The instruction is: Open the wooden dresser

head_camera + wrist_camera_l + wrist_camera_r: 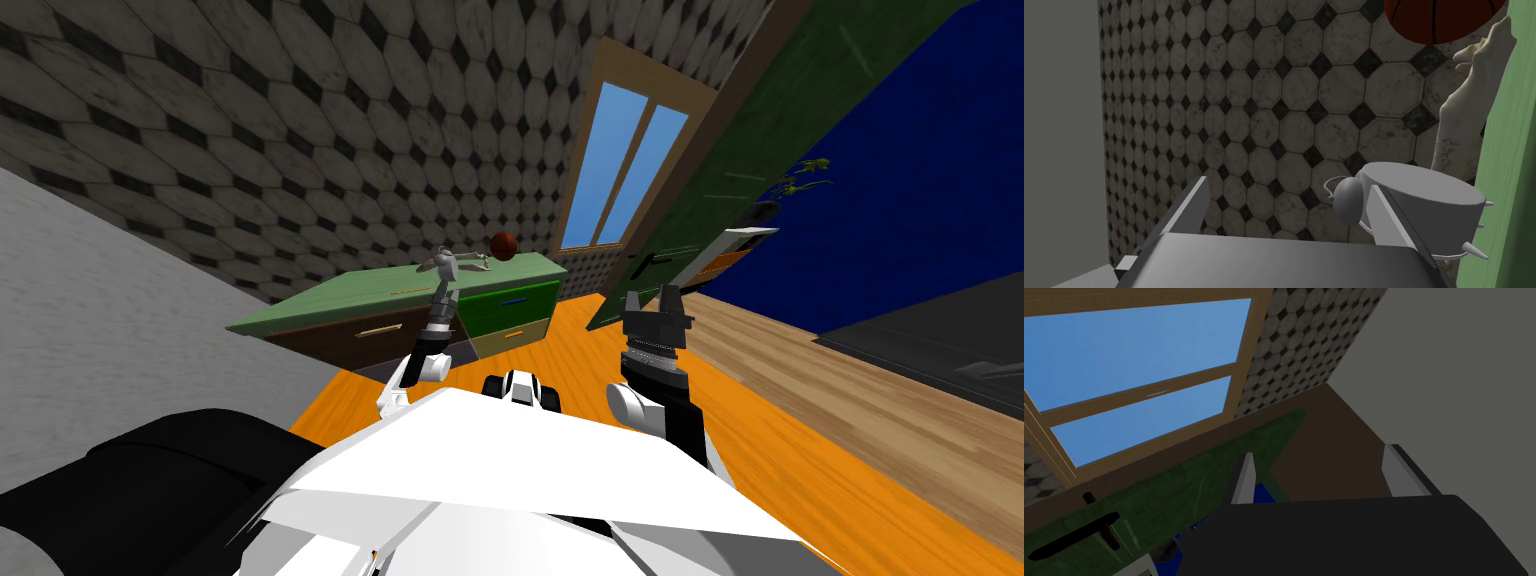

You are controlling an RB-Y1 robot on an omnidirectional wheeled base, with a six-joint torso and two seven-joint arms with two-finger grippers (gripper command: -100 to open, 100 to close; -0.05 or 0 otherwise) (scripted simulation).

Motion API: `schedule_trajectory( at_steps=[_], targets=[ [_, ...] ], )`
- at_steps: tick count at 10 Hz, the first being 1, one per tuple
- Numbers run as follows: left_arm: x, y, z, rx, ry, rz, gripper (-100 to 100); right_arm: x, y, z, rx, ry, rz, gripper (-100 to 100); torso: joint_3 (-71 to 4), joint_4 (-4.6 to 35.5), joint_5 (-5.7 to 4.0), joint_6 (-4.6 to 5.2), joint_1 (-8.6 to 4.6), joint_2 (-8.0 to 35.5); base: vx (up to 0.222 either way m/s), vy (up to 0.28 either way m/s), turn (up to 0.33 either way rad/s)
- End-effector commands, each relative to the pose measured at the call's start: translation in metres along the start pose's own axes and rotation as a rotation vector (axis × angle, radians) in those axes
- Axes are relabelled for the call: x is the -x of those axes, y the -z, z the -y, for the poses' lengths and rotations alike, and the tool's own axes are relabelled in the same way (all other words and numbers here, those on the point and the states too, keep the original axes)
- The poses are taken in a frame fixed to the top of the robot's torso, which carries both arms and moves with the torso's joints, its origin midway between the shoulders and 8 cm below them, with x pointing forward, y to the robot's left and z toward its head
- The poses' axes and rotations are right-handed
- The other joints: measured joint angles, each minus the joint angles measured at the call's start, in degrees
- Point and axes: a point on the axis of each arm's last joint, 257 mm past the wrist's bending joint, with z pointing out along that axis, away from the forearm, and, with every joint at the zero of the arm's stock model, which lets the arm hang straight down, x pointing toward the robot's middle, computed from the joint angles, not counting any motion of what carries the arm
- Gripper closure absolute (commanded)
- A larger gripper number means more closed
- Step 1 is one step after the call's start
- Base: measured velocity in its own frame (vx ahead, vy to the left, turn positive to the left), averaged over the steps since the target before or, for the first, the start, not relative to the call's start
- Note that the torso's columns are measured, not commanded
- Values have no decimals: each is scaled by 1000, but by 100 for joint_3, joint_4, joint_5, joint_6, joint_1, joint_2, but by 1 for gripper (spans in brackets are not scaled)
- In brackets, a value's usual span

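Where the dresser (350,298), green-topped with brown and green drawers, is seen just beside the left gripper (1288,185), its jaws are held wide apart and empty. A basketball (1439,20) is seen beyond them, and a grey alarm clock (1424,195) just beside one finger. The jaws of the right gripper (1320,452) are likewise spread wide, empty.

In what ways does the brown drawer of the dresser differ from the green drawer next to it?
The brown drawer is wider, the green drawer narrower. The brown drawer has a pale handle, the green drawer a blue handle. Both look shut, under one green top.
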Motion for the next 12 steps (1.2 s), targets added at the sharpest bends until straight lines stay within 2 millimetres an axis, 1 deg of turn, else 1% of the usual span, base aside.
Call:
schedule_trajectory(
  at_steps=[1,5,12],
  targets=[
    [7,5,-26,43,-7,10,-100,0,0,0,0,0,0,0,-1,0,0,1,-1,-2,87,-88,32],
    [15,18,-63,108,-4,39,-100,0,0,0,0,0,0,0,3,2,-2,0,-4,6,65,-97,29],
    [27,41,-117,207,-14,67,-100,0,0,0,0,0,0,0,1,0,-2,1,-8,1,64,-83,28]
  ],
)
